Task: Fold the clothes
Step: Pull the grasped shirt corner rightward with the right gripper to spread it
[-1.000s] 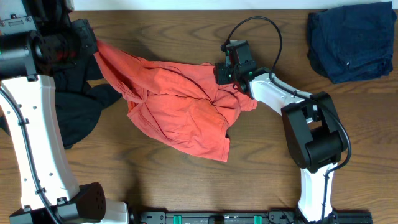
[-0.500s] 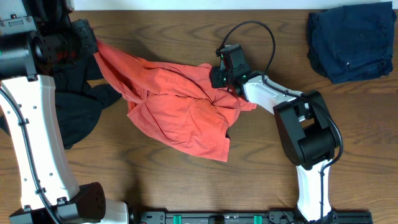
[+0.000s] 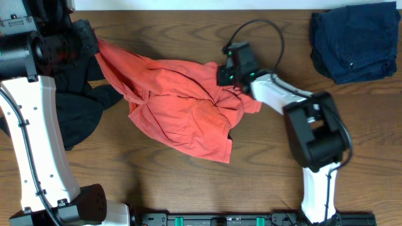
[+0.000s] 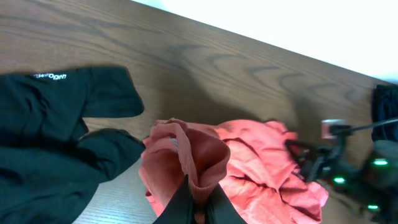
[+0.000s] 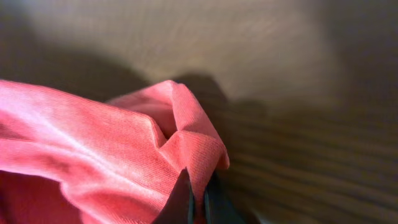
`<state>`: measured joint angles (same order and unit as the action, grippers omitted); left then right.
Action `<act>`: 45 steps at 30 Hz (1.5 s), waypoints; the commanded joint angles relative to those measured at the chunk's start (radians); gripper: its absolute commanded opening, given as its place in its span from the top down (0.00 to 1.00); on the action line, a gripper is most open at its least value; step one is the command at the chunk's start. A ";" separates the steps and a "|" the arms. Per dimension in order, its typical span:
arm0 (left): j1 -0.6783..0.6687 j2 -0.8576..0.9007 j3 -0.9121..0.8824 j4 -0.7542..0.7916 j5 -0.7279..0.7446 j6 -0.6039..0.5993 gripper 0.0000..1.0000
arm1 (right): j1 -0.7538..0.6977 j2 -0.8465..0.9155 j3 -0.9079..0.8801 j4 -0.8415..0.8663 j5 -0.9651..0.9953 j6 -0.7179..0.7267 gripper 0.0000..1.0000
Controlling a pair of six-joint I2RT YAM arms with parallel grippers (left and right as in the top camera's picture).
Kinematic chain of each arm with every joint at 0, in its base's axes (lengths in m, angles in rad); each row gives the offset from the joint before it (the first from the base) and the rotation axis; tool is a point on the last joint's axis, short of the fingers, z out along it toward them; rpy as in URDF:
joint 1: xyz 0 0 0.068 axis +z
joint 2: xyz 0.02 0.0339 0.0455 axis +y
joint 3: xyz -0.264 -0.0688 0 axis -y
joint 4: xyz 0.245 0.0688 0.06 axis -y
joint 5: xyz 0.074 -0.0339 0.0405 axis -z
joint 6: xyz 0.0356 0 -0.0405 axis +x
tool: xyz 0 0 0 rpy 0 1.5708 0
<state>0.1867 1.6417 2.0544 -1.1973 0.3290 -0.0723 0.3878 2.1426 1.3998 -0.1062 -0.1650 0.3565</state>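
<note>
A coral-red T-shirt (image 3: 182,110) lies crumpled across the middle of the wooden table (image 3: 188,182). At the far left my left gripper (image 3: 95,47) is shut on its upper-left corner; in the left wrist view the cloth (image 4: 199,152) bunches between the dark fingers (image 4: 177,205). My right gripper (image 3: 224,74) is shut on the shirt's right edge, and a pinched fold (image 5: 189,149) shows in the right wrist view. A black garment (image 3: 85,110) lies at the left, partly under the left arm, also seen in the left wrist view (image 4: 50,143).
A dark navy garment (image 3: 355,41) sits bunched at the back right corner. The right arm's base (image 3: 317,144) stands right of the shirt, its cable looping above the wrist. The left arm's white link (image 3: 34,144) runs down the left side.
My right gripper has closed on the shirt's right edge and shifted slightly along it. The left gripper and the cloth it holds have stayed in place.
</note>
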 commanded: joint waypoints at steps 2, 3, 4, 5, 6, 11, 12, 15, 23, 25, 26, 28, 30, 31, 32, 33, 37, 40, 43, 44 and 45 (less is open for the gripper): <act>-0.003 0.003 -0.003 0.002 -0.009 0.016 0.94 | -0.093 -0.235 0.040 -0.065 0.038 -0.046 0.99; -0.003 0.003 -0.003 0.001 -0.009 0.016 0.94 | -0.111 -0.280 0.040 -0.109 0.045 -0.058 0.99; -0.003 0.003 -0.003 0.001 -0.009 0.016 0.94 | -0.129 -0.323 0.040 -0.164 0.064 -0.063 0.99; -0.003 0.003 -0.003 0.001 -0.009 0.016 0.94 | -0.143 -0.361 0.040 -0.216 0.078 -0.068 0.99; -0.003 0.003 -0.003 0.001 -0.009 0.016 0.94 | -0.156 -0.392 0.040 -0.263 0.087 -0.076 0.99; -0.003 0.003 -0.003 0.001 -0.001 0.016 0.94 | -0.167 -0.518 0.040 -0.466 0.081 -0.106 0.99; -0.003 0.003 -0.003 0.001 -0.002 0.016 0.94 | -0.152 -0.524 0.040 -0.497 0.077 -0.106 0.99; -0.003 0.003 -0.003 0.001 -0.002 0.017 0.94 | -0.082 -0.514 0.034 -0.566 0.080 -0.095 0.99; -0.003 0.003 -0.003 0.001 -0.002 0.017 0.94 | 0.148 -0.399 -0.031 -0.620 0.204 -0.010 0.99; -0.003 0.003 -0.003 0.001 -0.002 0.021 0.94 | 0.191 -0.367 -0.050 -0.675 0.250 0.057 0.99; -0.003 0.003 -0.003 0.001 -0.002 0.024 0.94 | 0.199 -0.359 -0.056 -0.702 0.270 0.100 0.99; -0.003 0.003 -0.003 0.005 -0.002 0.028 0.94 | 0.206 -0.345 -0.079 -0.772 0.299 0.193 0.99; -0.003 0.003 -0.003 0.006 -0.002 0.032 0.94 | 0.200 -0.343 -0.103 -0.813 0.296 0.229 0.99; -0.003 0.003 -0.003 0.006 -0.002 0.032 0.94 | 0.191 -0.343 -0.119 -0.829 0.296 0.241 0.99; -0.003 0.003 -0.003 0.006 -0.002 0.032 0.94 | 0.183 -0.343 -0.130 -0.838 0.296 0.250 0.99; -0.003 0.003 -0.003 0.006 -0.002 0.035 0.94 | 0.172 -0.343 -0.141 -0.847 0.295 0.262 0.99; -0.003 0.003 -0.003 0.005 -0.002 0.036 0.94 | 0.122 -0.343 -0.175 -0.855 0.267 0.286 0.98; -0.003 0.003 -0.003 0.005 -0.002 0.039 0.94 | 0.076 -0.343 -0.179 -0.855 0.233 0.284 0.89; -0.003 0.004 -0.003 0.005 -0.002 0.043 0.94 | 0.047 -0.354 -0.175 -0.829 0.185 0.193 0.80; -0.003 0.004 -0.003 0.005 -0.002 0.046 0.94 | 0.040 -0.360 -0.170 -0.820 0.173 0.164 0.75; -0.003 0.004 -0.003 0.005 -0.002 0.047 0.94 | 0.035 -0.370 -0.163 -0.814 0.166 0.141 0.66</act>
<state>0.1860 1.6417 2.0537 -1.1961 0.3298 -0.0471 0.4385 1.7981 1.2285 -0.9291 0.0395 0.5732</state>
